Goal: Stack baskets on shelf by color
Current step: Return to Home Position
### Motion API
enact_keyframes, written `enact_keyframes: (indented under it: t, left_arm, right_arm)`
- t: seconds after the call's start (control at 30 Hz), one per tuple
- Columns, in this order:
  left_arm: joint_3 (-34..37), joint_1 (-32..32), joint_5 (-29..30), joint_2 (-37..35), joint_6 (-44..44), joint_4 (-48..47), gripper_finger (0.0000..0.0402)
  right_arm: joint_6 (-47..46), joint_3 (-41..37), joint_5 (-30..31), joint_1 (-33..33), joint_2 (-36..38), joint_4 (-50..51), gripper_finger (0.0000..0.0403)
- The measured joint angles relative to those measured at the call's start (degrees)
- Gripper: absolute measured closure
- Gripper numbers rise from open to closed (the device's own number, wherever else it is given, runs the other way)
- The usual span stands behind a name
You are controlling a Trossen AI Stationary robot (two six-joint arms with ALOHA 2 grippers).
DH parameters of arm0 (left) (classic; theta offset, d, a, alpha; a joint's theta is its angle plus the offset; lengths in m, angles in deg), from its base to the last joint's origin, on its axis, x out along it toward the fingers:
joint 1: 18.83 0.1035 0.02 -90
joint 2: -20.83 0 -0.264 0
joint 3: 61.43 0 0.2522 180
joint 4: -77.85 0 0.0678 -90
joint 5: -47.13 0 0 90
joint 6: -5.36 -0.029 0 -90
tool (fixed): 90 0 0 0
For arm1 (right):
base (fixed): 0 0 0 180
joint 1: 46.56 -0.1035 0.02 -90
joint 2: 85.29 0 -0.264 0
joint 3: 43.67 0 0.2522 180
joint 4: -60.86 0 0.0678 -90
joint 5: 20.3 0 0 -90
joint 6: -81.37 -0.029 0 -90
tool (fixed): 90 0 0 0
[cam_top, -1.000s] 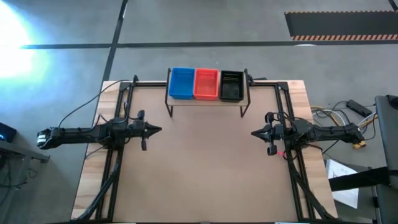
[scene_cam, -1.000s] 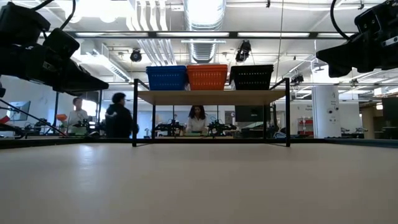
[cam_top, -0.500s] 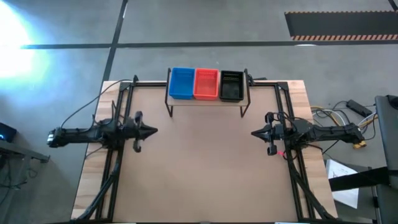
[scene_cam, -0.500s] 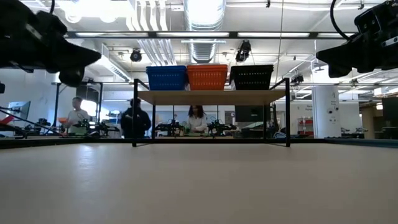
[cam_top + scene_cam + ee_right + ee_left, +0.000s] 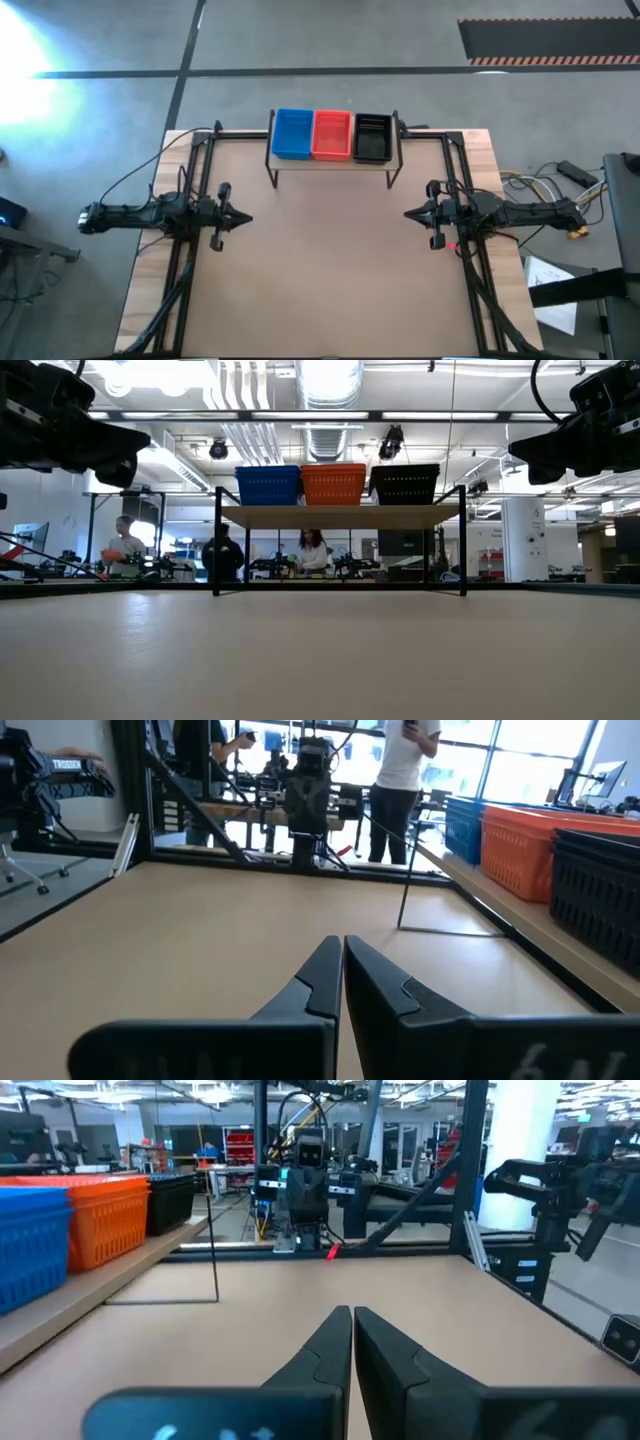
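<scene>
At the table's (image 5: 330, 290) 12 o'clock, the shelf (image 5: 340, 516) holds the baskets (image 5: 332, 134), blue, orange and black, side by side. The left gripper (image 5: 248, 217) at 9 o'clock and the right gripper (image 5: 407, 213) at 3 o'clock are pinched closed, holding nothing. A stray swing could bump the shelf.

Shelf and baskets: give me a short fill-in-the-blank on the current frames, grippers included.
1. On the shelf, the orange baskets sit between the blue baskets and the ____ ones.
2. The shelf carries ____ colour groups of baskets.
3. The left gripper and the right gripper both have their fingers ____, holding nothing.
Missing words: black; three; shut.
</scene>
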Motion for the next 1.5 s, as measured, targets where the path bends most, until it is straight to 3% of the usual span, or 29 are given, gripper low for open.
enact_keyframes:
  t: [0.17, 1.5]
  left_arm:
    - [0.0, 0.0, -0.1, 1.4, 0.1, 4.3, 0.0402]
    - [-0.1, 0.0, 0.0, 3.0, 0.1, 4.5, 0.0402]
  right_arm:
    - [0.0, 0.0, 0.0, 0.0, 0.0, 0.0, 0.0394]
    - [0.0, 0.0, 0.0, 0.0, 0.0, -0.1, 0.0394]
